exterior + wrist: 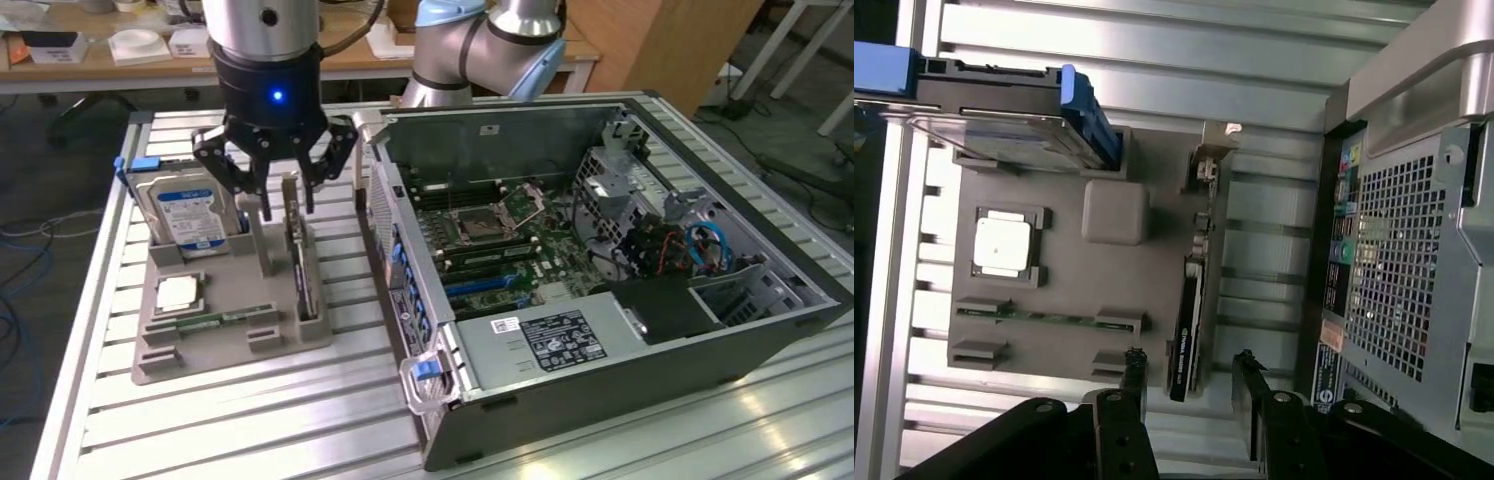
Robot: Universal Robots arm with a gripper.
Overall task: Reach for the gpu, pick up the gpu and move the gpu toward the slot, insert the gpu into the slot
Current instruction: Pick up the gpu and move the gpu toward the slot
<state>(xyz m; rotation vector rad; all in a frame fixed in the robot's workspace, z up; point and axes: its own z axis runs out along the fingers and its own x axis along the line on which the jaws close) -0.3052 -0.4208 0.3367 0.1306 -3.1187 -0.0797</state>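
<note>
Hovering part open above the edge-standing gpu (304, 268), the gripper (279, 206) should centre its fingers astride the thin card, staying square.

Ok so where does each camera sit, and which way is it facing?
Exterior view: off the arm, raised, looking down across the slatted table at the grey tray and open computer case; the arm and its open gripper hang above the tray.
Wrist view: on the wrist, looking straight down onto the tray; the gripper's fingers show either side of the gpu's end.
Shared: the tray, the gpu, the hard drive and the case's side.
</note>
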